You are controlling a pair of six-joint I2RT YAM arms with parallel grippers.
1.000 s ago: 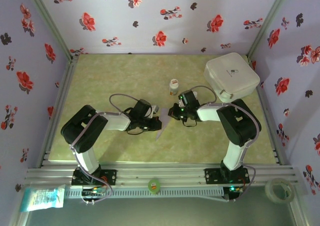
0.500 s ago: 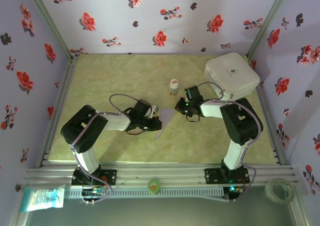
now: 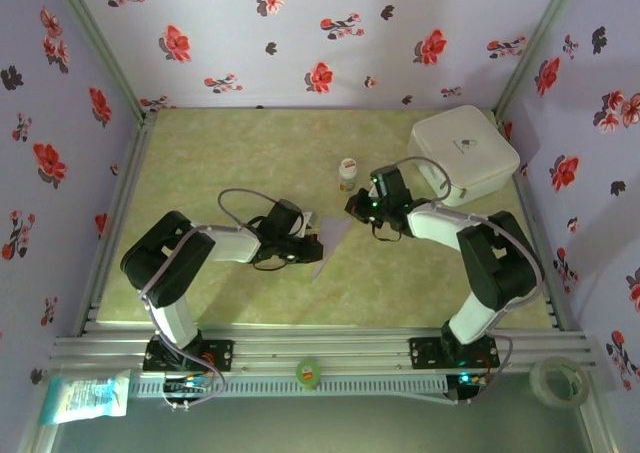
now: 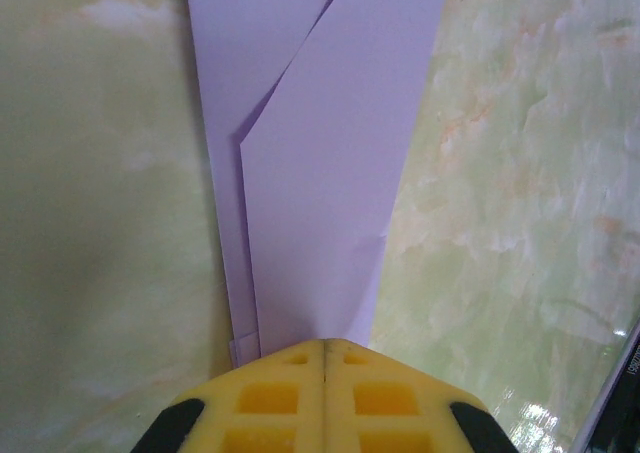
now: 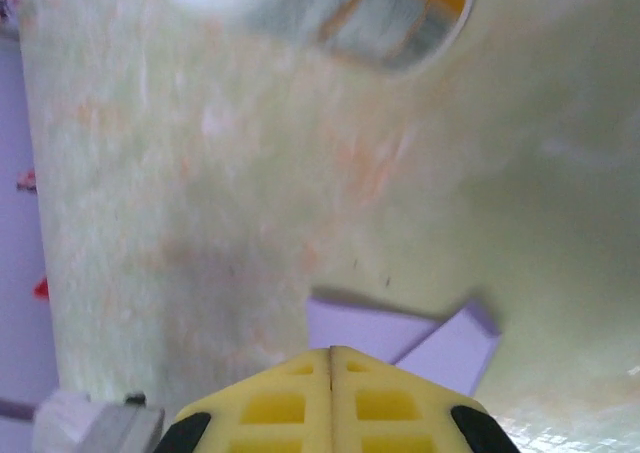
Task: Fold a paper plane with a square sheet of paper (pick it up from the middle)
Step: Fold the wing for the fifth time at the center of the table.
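Note:
The square sheet of paper (image 3: pixel 335 235) is pale lilac and folded into a narrow pointed strip, flat on the green table near the middle. In the left wrist view the paper (image 4: pixel 320 173) runs straight ahead with a diagonal fold edge across it. My left gripper (image 3: pixel 312 247) is shut, and its yellow fingertips (image 4: pixel 290 358) sit at the middle of the strip's length; a pinch cannot be made out. My right gripper (image 3: pixel 355 209) is shut just beyond the strip's far end, beside the small bottle. Two folded corners of the paper (image 5: pixel 400 333) show past the right gripper (image 5: pixel 330 351), which has nothing between its fingers.
A small white bottle (image 3: pixel 347 171) with an orange label stands just behind the right gripper and shows blurred (image 5: pixel 390 13) in the right wrist view. A white rounded box (image 3: pixel 463 153) sits at the back right. A green tape roll (image 3: pixel 307 372) lies on the front rail.
The right gripper has pulled back from the paper, up and to the right toward the bottle, and its elbow has swung outward. The left gripper and the paper have stayed put.

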